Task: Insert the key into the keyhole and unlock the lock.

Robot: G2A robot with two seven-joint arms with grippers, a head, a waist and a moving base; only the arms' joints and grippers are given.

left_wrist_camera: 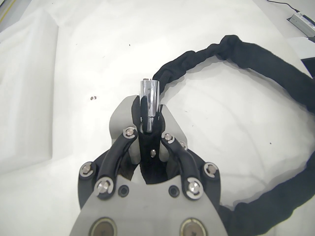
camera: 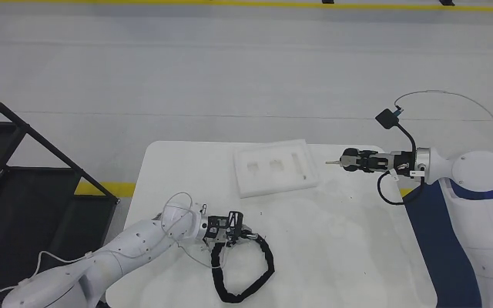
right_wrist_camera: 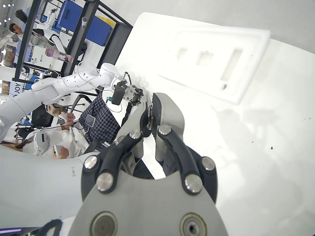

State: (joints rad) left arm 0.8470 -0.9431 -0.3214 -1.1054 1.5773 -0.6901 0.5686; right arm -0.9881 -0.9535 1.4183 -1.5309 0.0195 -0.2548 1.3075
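Note:
The lock is a black fabric-covered chain looped on the white table's front left, with a chrome cylinder at one end. My left gripper is shut on that cylinder, which sticks out past the fingertips; in the top view this gripper sits at the loop's upper end. Over the table's right part, my right gripper is shut on the key, whose thin metal tip points left toward the foam tray. From the right wrist, the key sits edge-on between the fingers, well apart from the lock.
A white foam tray with several shallow recesses lies at the table's back centre. The table is bare between the two grippers. A black frame stands off the left edge. A cable and small box lie beyond the table.

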